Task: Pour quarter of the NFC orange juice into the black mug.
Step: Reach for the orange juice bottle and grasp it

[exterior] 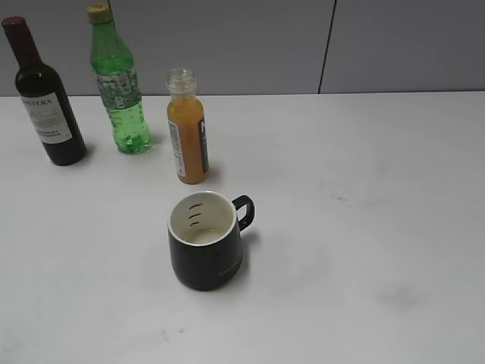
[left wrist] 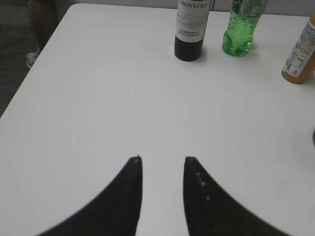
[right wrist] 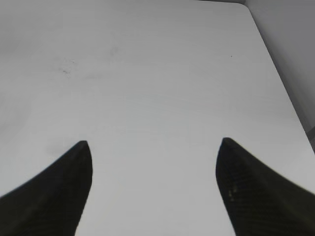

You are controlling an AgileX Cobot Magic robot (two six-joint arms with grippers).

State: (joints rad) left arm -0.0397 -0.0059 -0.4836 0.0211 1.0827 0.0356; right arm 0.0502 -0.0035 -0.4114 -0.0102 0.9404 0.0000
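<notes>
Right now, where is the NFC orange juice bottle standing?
In the exterior view the NFC orange juice stands upright left of centre on the white table, just behind the black mug and right of the green bottle.

- Capless NFC orange juice (exterior: pixel 187 129) stands upright, ahead and right of the left gripper (left wrist: pixel 162 160).
- Black mug (exterior: pixel 207 241) upright, handle right, nearer the claw.

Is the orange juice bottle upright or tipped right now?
Upright: the orange juice bottle stands on its base on the table, open neck pointing up.
</notes>
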